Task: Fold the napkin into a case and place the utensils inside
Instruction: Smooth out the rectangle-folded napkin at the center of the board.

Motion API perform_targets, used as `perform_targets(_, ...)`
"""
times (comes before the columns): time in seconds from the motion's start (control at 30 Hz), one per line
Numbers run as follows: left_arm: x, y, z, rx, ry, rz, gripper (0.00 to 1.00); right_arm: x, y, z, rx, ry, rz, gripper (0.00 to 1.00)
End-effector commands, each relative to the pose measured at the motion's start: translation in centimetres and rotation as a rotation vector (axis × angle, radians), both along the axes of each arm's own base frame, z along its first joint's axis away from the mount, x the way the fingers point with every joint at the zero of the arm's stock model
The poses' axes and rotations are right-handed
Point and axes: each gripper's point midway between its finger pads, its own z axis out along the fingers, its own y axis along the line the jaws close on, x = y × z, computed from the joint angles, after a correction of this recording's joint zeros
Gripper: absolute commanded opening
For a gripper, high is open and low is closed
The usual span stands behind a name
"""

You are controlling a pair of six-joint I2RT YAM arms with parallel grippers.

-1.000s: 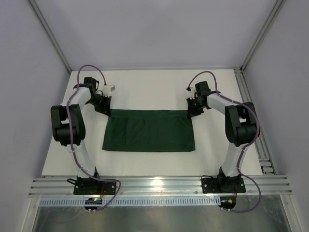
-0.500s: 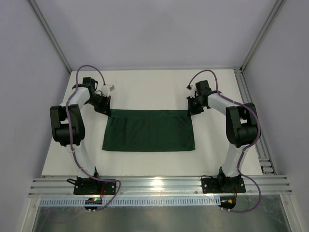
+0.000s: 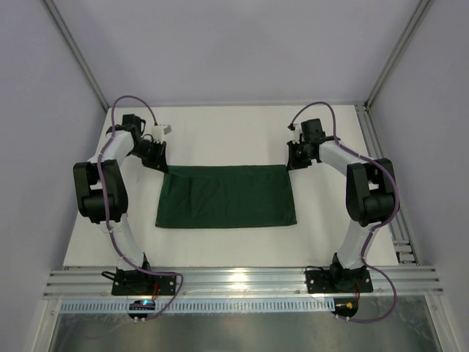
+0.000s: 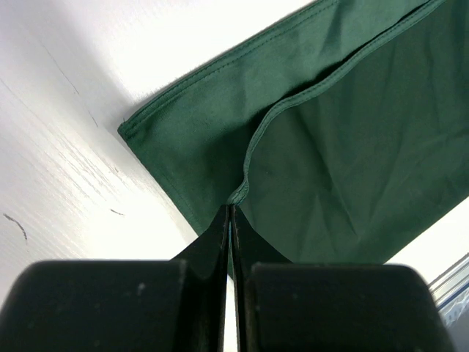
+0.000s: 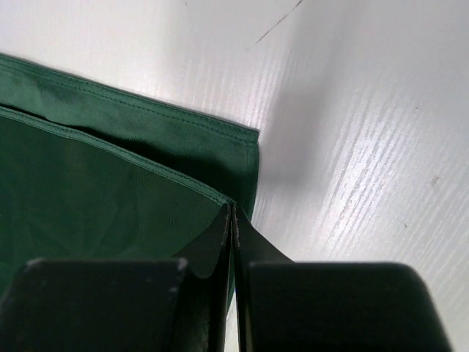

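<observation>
Lying flat on the white table (image 3: 227, 136): one dark green napkin (image 3: 226, 196), a wide oblong with its long sides running left to right, roughly midway between the two arms. It is folded.

Cloth layers at the far edge: two. Both wrist views show an upper hemmed layer set back a little from the hem of the lower layer.

Grippers: two, one at each far corner of the cloth.
- At the far left corner, the left gripper (image 3: 161, 165) has its fingers pressed together with no gap. They pinch the upper layer's edge, which rises in a small peak into the tips.
- At the far right corner, the right gripper (image 3: 292, 164) has its fingers likewise closed tight on the upper layer's hem.

The lower layer rests on the table beneath both grippers. The napkin's near edge is straight and both near corners lie flat.

Purple cables: two, one looping over each arm.
</observation>
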Motion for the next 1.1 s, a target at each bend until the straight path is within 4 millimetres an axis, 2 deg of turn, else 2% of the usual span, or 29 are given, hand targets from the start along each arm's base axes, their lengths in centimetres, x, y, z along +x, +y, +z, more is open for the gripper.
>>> perform_targets(0.0,1.8,-0.2,2.5,-0.035,-0.076,0.01,0.0,2.1,-0.1,3.3,0.039,-0.107,-0.026,0.04)
perform_targets(0.43,4.4,0.3,4.5,-0.012,-0.165,0.023,0.0,4.1,0.1,5.1,0.054,-0.15,-0.032,0.04)
perform_targets(0.6,4.9,0.6,3.4,0.003,-0.153,0.038,0.0,4.6,-0.6,3.4,0.058,-0.101,-0.058,0.04)
perform_targets(0.93,6.4,1.8,3.6,0.057,-0.204,0.073,0.0,5.9,-1.4,3.4,0.067,-0.111,-0.083,0.04)
perform_targets(1.07,6.3,1.6,2.9,0.05,-0.186,0.064,0.0,5.9,-1.0,2.3,0.076,-0.074,-0.059,0.04)
